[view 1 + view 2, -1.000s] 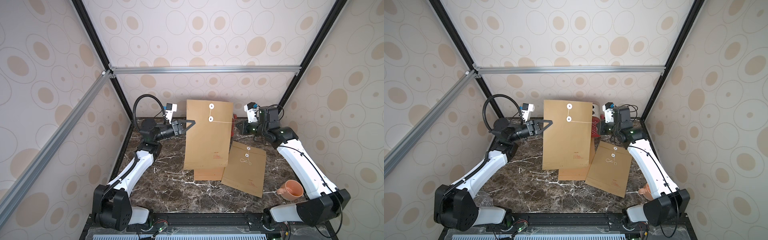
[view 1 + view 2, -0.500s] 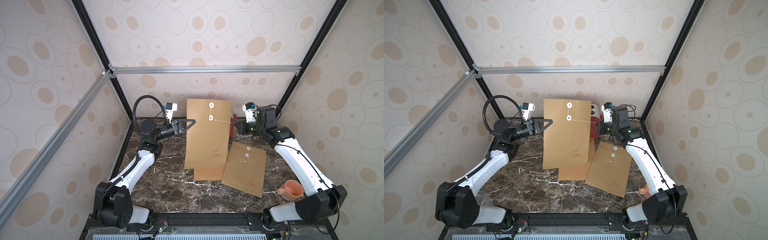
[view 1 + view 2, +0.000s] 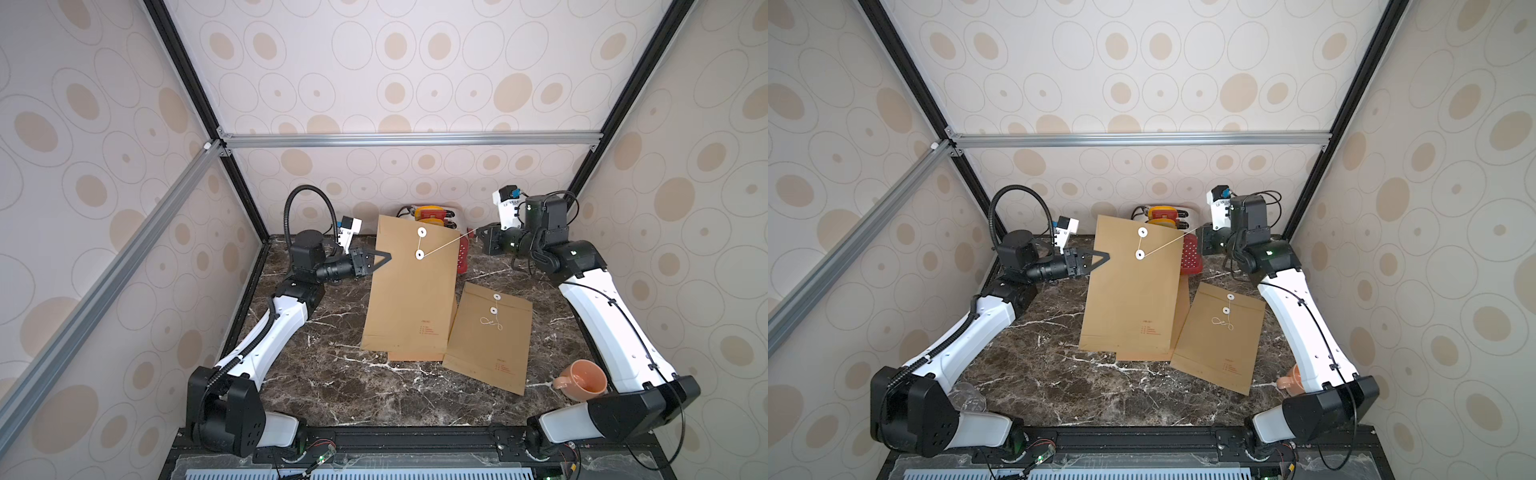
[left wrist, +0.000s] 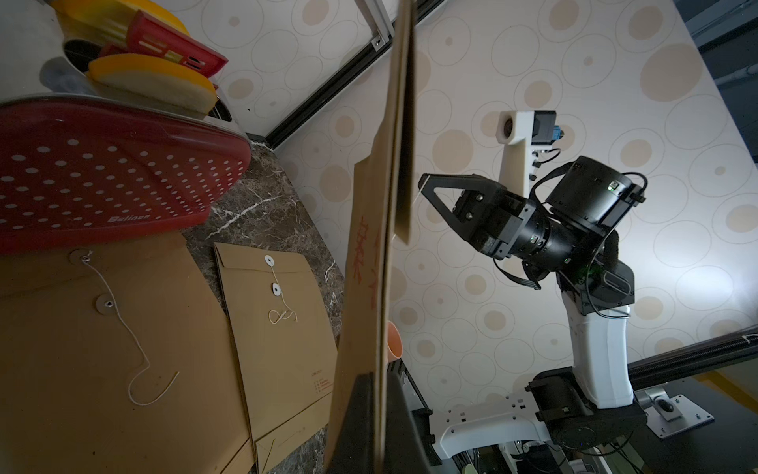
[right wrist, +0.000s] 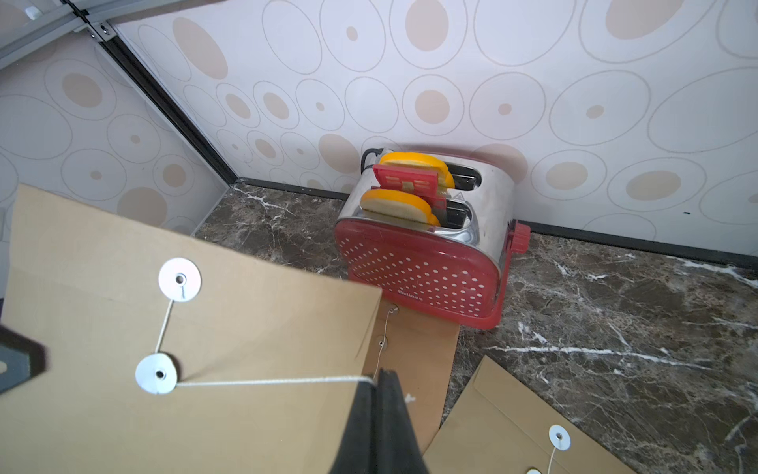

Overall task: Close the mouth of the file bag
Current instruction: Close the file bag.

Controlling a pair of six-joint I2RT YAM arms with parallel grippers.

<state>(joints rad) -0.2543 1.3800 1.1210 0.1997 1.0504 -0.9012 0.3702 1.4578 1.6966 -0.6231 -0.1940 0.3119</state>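
Observation:
A brown paper file bag (image 3: pixel 411 291) (image 3: pixel 1129 299) stands upright over the table's back. My left gripper (image 3: pixel 388 258) (image 3: pixel 1108 257) (image 4: pixel 379 377) is shut on its left edge, and the bag (image 4: pixel 369 287) shows edge-on in the left wrist view. A white string (image 3: pixel 444 243) (image 5: pixel 270 382) runs from the upper disc (image 3: pixel 422 232) down to the lower disc (image 3: pixel 419 254). From there it stretches taut to my right gripper (image 3: pixel 478 229) (image 3: pixel 1201 227) (image 5: pixel 379 371), which is shut on it to the bag's right.
A second file bag (image 3: pixel 490 336) lies flat at the centre right, and another (image 3: pixel 415 356) lies partly under the held one. A red toaster (image 3: pixel 432 214) (image 5: pixel 422 254) stands against the back wall. An orange mug (image 3: pixel 582 380) sits by the right arm's base.
My right gripper has risen a little with the string's end, so the string now slopes up from the lower disc instead of running level. The left gripper and bag have come down a little.

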